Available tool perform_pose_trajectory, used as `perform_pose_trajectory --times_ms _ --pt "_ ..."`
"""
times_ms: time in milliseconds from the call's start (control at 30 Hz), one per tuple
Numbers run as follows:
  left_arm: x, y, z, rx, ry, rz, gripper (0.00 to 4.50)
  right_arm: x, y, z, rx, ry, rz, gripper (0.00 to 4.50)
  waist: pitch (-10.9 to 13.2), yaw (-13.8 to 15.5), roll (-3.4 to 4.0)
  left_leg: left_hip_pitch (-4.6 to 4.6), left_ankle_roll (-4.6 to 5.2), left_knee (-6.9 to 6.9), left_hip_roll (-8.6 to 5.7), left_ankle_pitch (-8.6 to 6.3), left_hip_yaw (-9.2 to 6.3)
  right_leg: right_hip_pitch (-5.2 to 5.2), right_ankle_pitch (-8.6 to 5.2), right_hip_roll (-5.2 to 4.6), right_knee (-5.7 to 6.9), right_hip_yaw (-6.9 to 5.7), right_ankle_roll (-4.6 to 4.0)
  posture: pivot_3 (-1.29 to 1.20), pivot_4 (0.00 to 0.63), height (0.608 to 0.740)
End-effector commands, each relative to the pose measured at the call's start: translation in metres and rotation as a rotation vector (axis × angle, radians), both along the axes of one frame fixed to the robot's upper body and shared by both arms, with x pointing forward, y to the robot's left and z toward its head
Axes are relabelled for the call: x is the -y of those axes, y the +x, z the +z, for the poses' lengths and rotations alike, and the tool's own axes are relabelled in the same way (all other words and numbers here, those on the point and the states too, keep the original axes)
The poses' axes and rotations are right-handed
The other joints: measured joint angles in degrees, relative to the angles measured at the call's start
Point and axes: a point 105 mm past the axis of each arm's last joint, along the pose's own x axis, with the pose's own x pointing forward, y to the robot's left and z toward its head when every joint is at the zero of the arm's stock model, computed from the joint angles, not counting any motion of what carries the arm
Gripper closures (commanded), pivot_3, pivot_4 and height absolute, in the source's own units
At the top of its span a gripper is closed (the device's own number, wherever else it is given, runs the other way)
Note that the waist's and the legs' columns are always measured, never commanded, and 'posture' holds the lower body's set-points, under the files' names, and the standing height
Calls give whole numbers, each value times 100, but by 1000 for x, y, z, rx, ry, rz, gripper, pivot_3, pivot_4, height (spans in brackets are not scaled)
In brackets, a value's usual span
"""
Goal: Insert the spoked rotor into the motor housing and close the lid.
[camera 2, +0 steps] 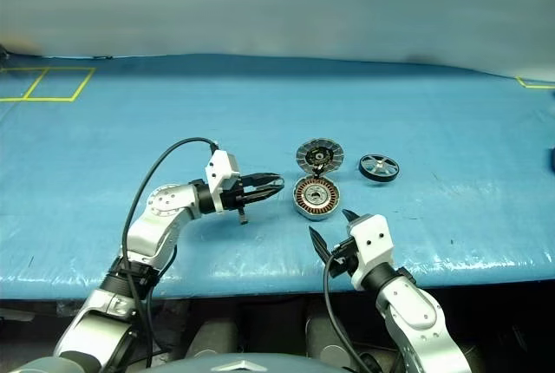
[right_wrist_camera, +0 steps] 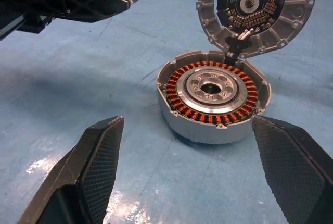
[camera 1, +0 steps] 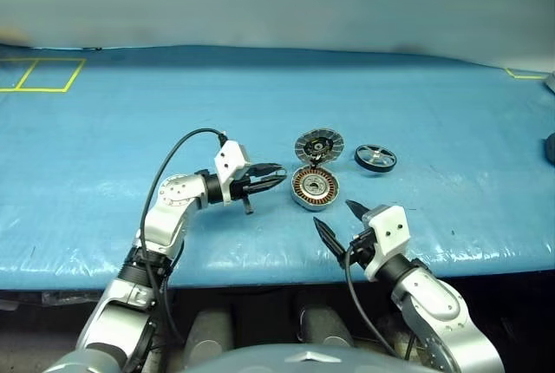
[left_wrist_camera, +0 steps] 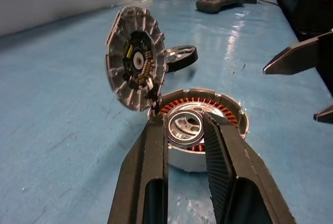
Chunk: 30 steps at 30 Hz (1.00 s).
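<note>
Left gripper (camera 1: 276,175) nearly closed, holding a small metal ring; right gripper (right_wrist_camera: 187,156) wide open, empty.
Hinged lid (right_wrist_camera: 256,13) upright over motor housing (right_wrist_camera: 213,99); spoked rotor (camera 1: 375,158) apart on table, per head view.

Glossy blue table cover (camera 1: 104,173), metallic motor housing (right_wrist_camera: 208,125) with copper windings

Blue table cover (camera 1: 260,95) bears yellow tape outlines (camera 1: 43,75).

Motor housing (left_wrist_camera: 205,130): near side hidden behind left gripper's fingers (left_wrist_camera: 151,177); dark object (camera 1: 550,147): cut by frame at bench's right edge.
</note>
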Motion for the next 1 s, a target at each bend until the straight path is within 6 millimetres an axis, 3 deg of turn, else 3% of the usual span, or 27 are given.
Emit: perform_pose_trajectory --times_ms 33,300,667,833,1000 --pt "26 -1 6 78 39 -72 3864 3 0 10 49 0 -23 387 0 8 -1 0 0 2 0 0 -1 1 0 0 0 0 0 0 150 740" --pt "51 20 -8 103 142 -36 3864 3 -3 4 38 -17 -60 387 1 -9 -1 2 1 9 0 0 -2 4 2 6 1 3 4 0 150 740" --pt "56 18 -27 23 214 -86 3864 3 -3 -3 38 -17 -118 387 1 4 -1 -4 2 8 -1 -1 -4 2 1 4 0 2 2 0 150 740" --pt "52 31 -33 22 249 -10 3864 3 -1 -6 34 -32 -118 387 1 3 -2 -4 2 10 -1 -1 -5 2 1 6 1 1 3 0 150 740" --pt "53 32 -32 4 266 -22 3864 2 -1 -14 18 -49 -125 387 1 3 -2 -4 2 8 -1 -1 -4 2 1 5 1 2 3 0 150 740"
